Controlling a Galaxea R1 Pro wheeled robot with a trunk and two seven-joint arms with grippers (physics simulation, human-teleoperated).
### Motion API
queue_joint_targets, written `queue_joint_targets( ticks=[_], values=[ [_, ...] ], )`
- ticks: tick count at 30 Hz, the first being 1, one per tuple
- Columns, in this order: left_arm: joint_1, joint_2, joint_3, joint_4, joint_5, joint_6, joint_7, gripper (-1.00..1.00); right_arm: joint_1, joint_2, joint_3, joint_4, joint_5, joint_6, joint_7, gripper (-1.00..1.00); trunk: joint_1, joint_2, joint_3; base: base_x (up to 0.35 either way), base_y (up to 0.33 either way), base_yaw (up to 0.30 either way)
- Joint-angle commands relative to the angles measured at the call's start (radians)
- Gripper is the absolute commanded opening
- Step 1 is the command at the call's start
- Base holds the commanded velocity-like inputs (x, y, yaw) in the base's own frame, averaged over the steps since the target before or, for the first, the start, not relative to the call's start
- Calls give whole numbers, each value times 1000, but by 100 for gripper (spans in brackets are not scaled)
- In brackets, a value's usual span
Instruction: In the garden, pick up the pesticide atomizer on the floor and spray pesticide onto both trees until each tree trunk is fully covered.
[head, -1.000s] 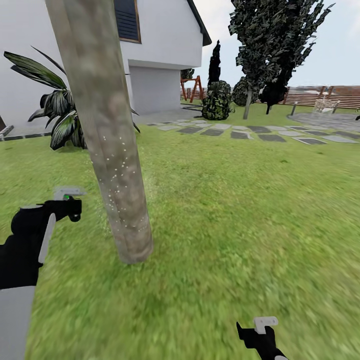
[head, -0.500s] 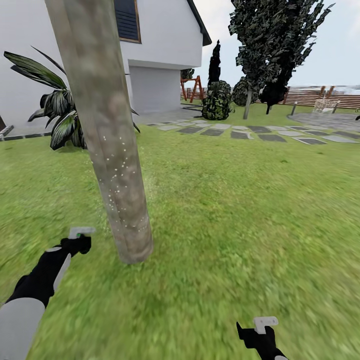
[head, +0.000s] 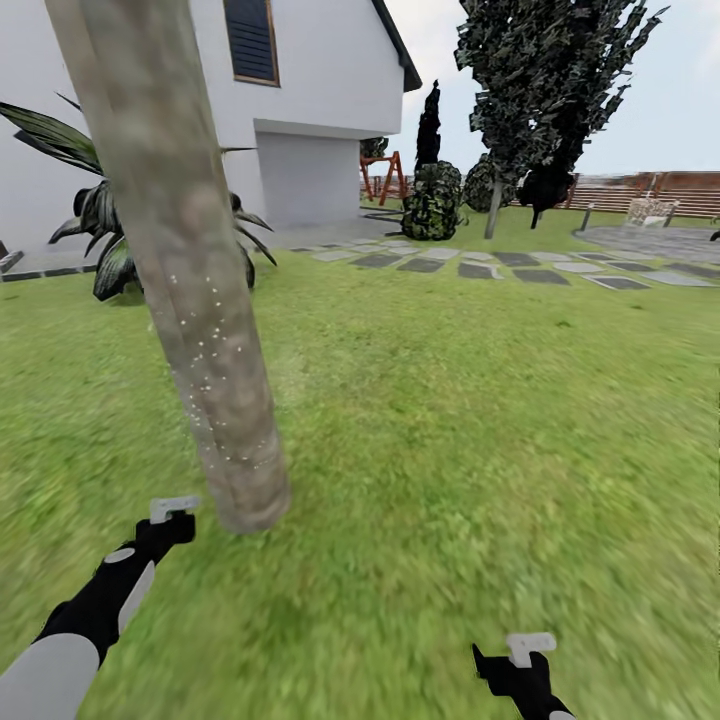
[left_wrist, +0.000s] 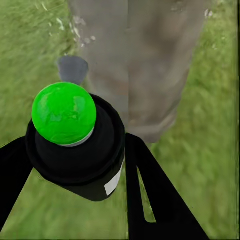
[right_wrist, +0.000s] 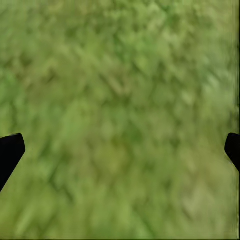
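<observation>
A thick pale tan-grey tree trunk (head: 190, 300) rises from the lawn at the left, with fine white pesticide specks (head: 205, 350) scattered over its lower bark. My left gripper (head: 168, 522) is low beside the trunk's base, shut on the atomizer (head: 172, 508). In the left wrist view the atomizer (left_wrist: 75, 145) is a black bottle with a green ball on top, held between black fingers (left_wrist: 150, 195) and facing the trunk (left_wrist: 150, 60). A second tree (head: 545, 80) with a dark ragged crown stands far off. My right gripper (head: 525, 660) hangs open over grass (right_wrist: 120, 100).
A white house (head: 320, 100) stands behind, with a broad-leaved plant (head: 90, 220) by its wall. Stepping stones (head: 480, 265) cross the lawn toward a round bush (head: 433, 200). A brown slat fence (head: 650, 190) closes the far right. Open grass lies to the right.
My left arm has dropped with the atomizer from mid-trunk height to the trunk's base. The camera has shifted, so the trunk sits further left. The right gripper has not moved.
</observation>
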Motion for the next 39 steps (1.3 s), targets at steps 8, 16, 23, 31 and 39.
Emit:
queue_joint_targets(
  ticks=[8, 16, 23, 31, 39],
  values=[
    [12, -2, 1, -15, 1, -1, -5, -100, 0, 0, 0, 0, 0, -1, 0, 100, 0, 0, 0, 95, -264, 0],
    [12, -3, 1, -16, 2, -3, -4, -100, 0, 1, 0, 0, 0, -1, 0, 100, 0, 0, 0, 39, -270, 23],
    [13, -3, 1, -16, 1, -2, 4, -100, 0, 1, 0, -1, 0, -1, 0, 100, 0, 0, 0, 0, -276, 254],
    [13, -5, 1, -15, 0, 1, 7, -100, 0, 0, 0, -3, 0, -1, 1, 100, 0, 0, 0, 0, -276, 217],
    [12, -5, 1, -16, 0, 0, 8, -100, 0, -2, 1, -5, 3, -1, 0, 100, 0, 0, 0, 0, -276, 3]
  ],
)
